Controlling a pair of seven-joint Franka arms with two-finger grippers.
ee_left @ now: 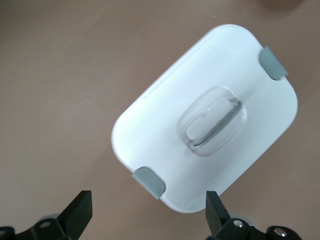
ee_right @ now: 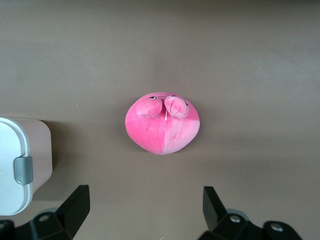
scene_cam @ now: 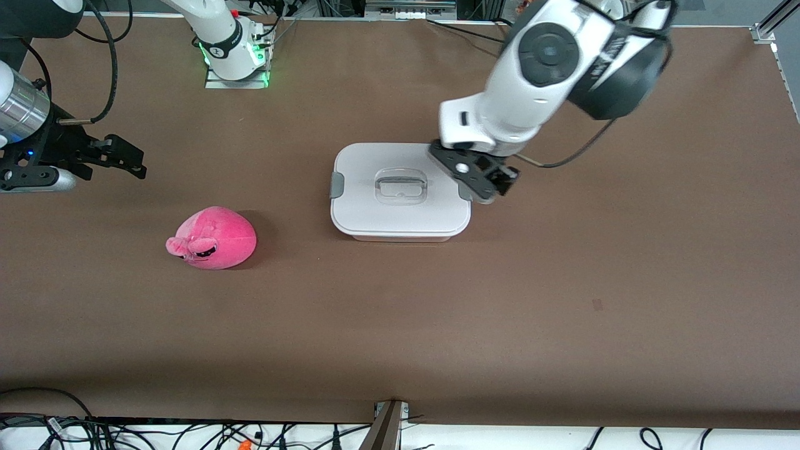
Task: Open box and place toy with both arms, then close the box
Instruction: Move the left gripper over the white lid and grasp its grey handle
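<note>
Front view: the box [scene_cam: 400, 190] sits closed on the brown table [scene_cam: 562, 312], with its white lid [scene_cam: 400, 212] seated and a clear recessed handle [scene_cam: 400, 187] at the lid's centre. One grey clip [scene_cam: 337, 185] is visible on the side toward the right arm's end of the table. The toy [scene_cam: 212, 238], a pink plush with a dark face marking, lies on the table nearer to the front camera than the box and toward the right arm's end, well apart from the box.

The left gripper [scene_cam: 478, 178] hangs over the edge of the box at the left arm's end, above that side's clip. In the left wrist view its fingers [ee_left: 80, 212] are spread wide and hold nothing, with the near grey clip [ee_left: 149, 181] lying between them and lower down.

The right gripper [scene_cam: 125, 159] is up over bare table at the right arm's end, away from both objects (its arm waits). In the right wrist view its fingers [ee_right: 75, 205] are parted and empty, with the toy [ee_right: 162, 124] in sight between them and a corner of the pink box [ee_right: 22, 162] with one grey clip [ee_right: 23, 170] at the frame's edge.
</note>
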